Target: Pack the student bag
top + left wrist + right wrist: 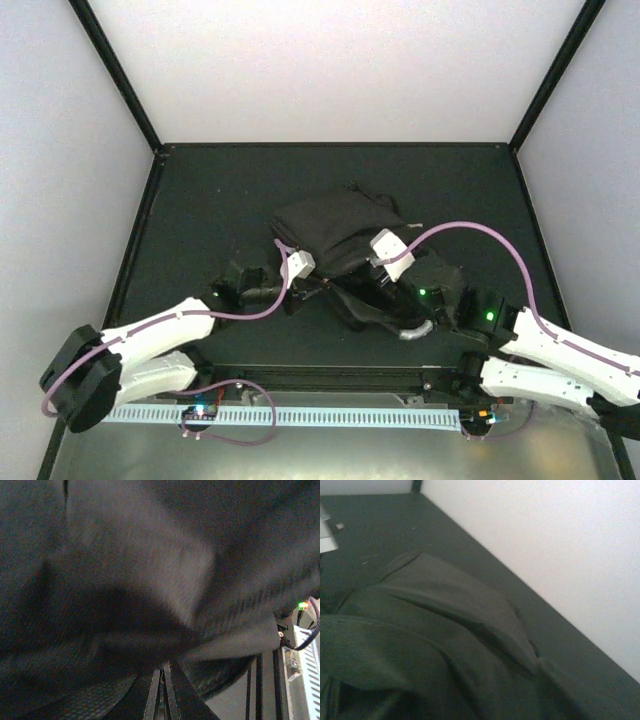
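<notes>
The student bag (335, 232) is a large black fabric backpack lying crumpled in the middle of the mat, with its grey curved handle (415, 333) at the near side. My left gripper (297, 272) is at the bag's left edge. In the left wrist view its fingers (154, 692) stand close together, their tips pressed into black bag fabric (140, 570) that fills the frame. My right gripper (384, 256) lies on the bag's right side. Its fingers do not show in the right wrist view, where bag fabric (435, 630), the mat and a white wall are seen.
The black mat (200, 200) is bounded by a black frame and white walls (560, 545). A perforated white rail (330, 415) runs along the near edge by the arm bases. Pink cables loop from both wrists.
</notes>
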Controlling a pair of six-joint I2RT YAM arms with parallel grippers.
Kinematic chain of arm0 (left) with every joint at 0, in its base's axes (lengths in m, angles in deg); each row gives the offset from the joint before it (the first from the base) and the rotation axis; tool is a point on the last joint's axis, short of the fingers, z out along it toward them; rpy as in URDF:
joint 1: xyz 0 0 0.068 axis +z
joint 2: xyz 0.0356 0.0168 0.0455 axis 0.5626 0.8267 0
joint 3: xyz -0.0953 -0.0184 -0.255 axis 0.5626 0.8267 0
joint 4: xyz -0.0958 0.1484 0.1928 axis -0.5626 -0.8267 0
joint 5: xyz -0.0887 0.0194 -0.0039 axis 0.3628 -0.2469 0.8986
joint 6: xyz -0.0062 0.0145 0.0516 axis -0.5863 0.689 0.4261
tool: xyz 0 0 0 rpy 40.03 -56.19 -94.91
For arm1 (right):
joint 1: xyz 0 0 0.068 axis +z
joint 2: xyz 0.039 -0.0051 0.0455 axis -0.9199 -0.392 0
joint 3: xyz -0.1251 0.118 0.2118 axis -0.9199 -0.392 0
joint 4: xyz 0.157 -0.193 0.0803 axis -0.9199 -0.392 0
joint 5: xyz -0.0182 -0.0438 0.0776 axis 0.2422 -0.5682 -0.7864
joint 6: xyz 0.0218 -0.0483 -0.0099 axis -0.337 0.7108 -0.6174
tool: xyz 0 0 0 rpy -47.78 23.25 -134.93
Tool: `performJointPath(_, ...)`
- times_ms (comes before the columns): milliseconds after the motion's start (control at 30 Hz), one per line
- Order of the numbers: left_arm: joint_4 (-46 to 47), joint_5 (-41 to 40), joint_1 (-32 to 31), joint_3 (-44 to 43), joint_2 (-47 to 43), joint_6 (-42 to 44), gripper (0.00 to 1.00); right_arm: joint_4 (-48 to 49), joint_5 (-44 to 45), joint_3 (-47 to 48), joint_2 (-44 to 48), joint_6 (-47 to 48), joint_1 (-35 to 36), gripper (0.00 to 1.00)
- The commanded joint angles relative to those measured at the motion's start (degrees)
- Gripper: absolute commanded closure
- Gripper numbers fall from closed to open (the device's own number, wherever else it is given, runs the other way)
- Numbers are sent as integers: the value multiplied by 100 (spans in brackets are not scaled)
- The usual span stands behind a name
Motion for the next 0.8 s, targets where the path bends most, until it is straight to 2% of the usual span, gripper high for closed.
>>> performJointPath(0,-820,375,-30,-375,-375,-41,98,-1196,-1095,577,-292,-111,4,18)
performJointPath(167,-897,492,-30,-350,-435,-110,98,-2885,-2385,1539,-628,-518,6,11)
performJointPath(267,-1080,756,-34,-545,-262,-120,99,-3389,-3318,1826,-449,-627,6,11)
performJointPath(367,-1358,942,-43,-785,-45,-116,98,-3332,-4136,1787,-110,-788,5,12)
performJointPath(467,-1451,1023,-61,-906,127,-40,98,-2845,-4837,1585,224,-920,6,12)
performJointPath(533,-1424,1055,-85,-939,174,18,98,-2490,-4698,1434,349,-1069,4,9)
performJointPath(600,-1399,1064,-123,-954,200,81,98,-2220,-4144,1323,206,-1240,6,9)
performJointPath(700,-1363,1039,-188,-943,175,167,99,-1997,-3225,1378,-454,-1617,-2,17)
performJointPath(767,-1309,963,-237,-877,130,171,98,-1875,-3173,1480,-920,-1767,-10,19)
